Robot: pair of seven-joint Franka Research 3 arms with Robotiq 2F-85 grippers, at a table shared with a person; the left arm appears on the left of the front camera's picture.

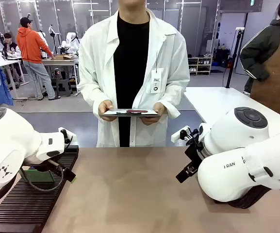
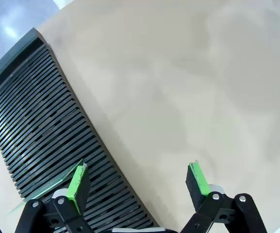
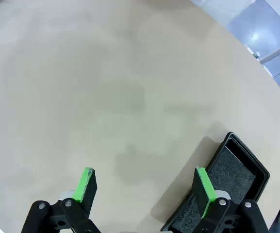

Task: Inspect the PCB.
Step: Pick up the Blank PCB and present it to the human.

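My left fingers (image 2: 76,183) are spread wide, nothing btwn them, over the beige tabletop (image 2: 178,87). The thin green PCB (image 2: 50,185) sits in the black slotted rack (image 2: 33,121) (edge-on, just beside one finger). My right fingers (image 3: 202,187) are spread too, empty, next to a shallow black rectangular tray (image 3: 246,162)

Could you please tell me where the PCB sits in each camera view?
Front view: the PCB lies on the ribbed black rack, lower left, under the left arm.
Left wrist view: the PCB is a thin green strip, bottom left, by the rack's edge.
Right wrist view: faces a foam-lined black tray instead.
Shared landmark: the tan tabletop.
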